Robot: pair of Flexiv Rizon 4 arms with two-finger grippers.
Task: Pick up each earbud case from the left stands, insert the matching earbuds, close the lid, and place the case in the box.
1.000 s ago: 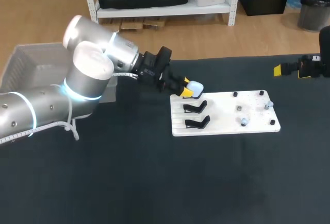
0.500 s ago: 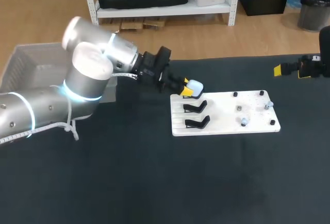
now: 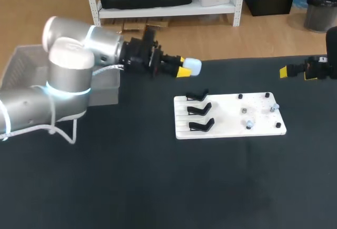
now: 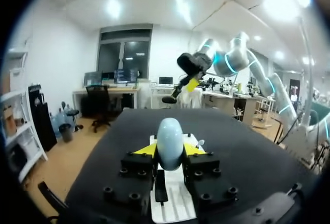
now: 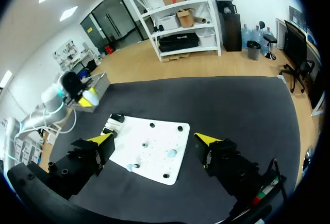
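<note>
Yellow tips of the left tool (image 3: 184, 66) are clamped on the earbud case (image 3: 194, 67) from two sides. They hold it in the air above the dark bench (image 3: 158, 187), behind the white board (image 3: 263, 130) and clear of the three black stands (image 3: 201, 125), all of which look bare. The right tool (image 5: 154, 138) hangs at the far right edge of the bench, well apart from everything, its fingers spread wide with nothing between them.

The main risk, as I judge it, is the grip itself. The case is rounded and slick, and only the fingertips meet it, with most of its body sticking out past them. A quick swing or a tilt of the wrist could let it twist or squirt out and drop onto the bench. A twisted case would also put the lid in the wrong place for opening. The earbuds (image 3: 249, 125) on the board are tiny and sit among small pegs, so a slightly off approach could knock one away. The box (image 3: 23, 60) stands at the left behind the arm, where a careless elbow could brush it.

The case is a small pale blue-white pebble, smooth and glossy. From the wrist it looks oval, standing upright between the fingers. I cannot make out a lid seam or hinge, so I cannot tell which way it faces
</note>
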